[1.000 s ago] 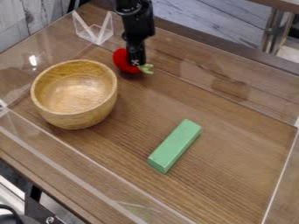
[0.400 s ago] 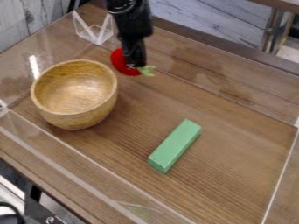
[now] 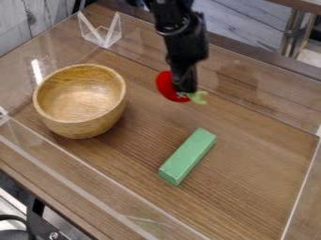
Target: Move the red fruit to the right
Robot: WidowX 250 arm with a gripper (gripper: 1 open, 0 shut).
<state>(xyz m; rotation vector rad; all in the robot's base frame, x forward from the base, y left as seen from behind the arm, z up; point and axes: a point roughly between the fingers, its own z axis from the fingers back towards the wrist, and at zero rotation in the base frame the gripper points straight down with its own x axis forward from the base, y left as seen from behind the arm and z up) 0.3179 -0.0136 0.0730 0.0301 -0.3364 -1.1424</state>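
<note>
Only one view is given, so no part of the scene is shared between cameras. This camera sits outside the workspace, raised above the tabletop [image 3: 251, 141] and tilted downward at a moderate angle, looking across the wood surface from its near edge toward the far side. It stands at middle range: the wooden bowl [image 3: 79, 99] lies at the left, the green block [image 3: 189, 156] lies toward the lower middle, and the arm [image 3: 179, 33] comes down from the top edge, cut off above. A clear plastic wall [image 3: 113, 211] crosses the foreground, and the camera looks through and over it. Grey planks fill the background along the top.
</note>
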